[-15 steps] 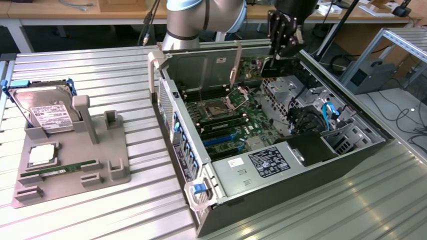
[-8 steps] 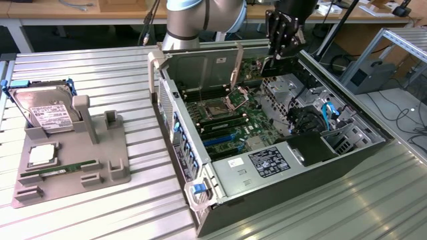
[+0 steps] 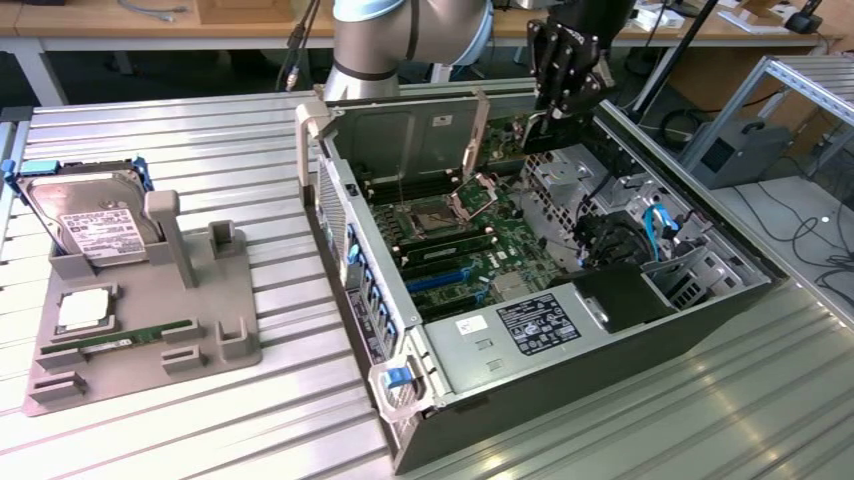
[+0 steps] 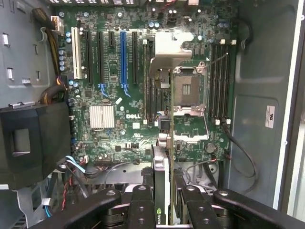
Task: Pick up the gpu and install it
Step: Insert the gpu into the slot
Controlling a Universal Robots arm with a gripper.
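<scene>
My gripper [image 3: 554, 105] hangs over the far end of the open computer case [image 3: 400, 400], shut on the gpu [image 3: 541, 135]. In the wrist view the gpu [image 4: 161, 167] is a thin card seen edge-on, with a silvery rim and a small green logo, clamped between the black fingers [image 4: 142, 202] of my gripper [image 4: 164, 202]. It is held above the green motherboard [image 4: 109, 138], clear of the board. The expansion slots lie off to one side, among them a blue slot [image 4: 124, 57]. The lower edge of the card is hidden behind the case parts in the exterior view.
A grey fixture [image 3: 200, 350] on the exterior view's left holds a hard drive [image 3: 94, 225], a processor [image 3: 83, 310] and a green memory stick [image 3: 114, 343]. Inside the case are the processor socket [image 4: 186, 88], memory slots [image 4: 219, 81], a black shroud [image 4: 28, 143] and loose cables [image 4: 238, 148].
</scene>
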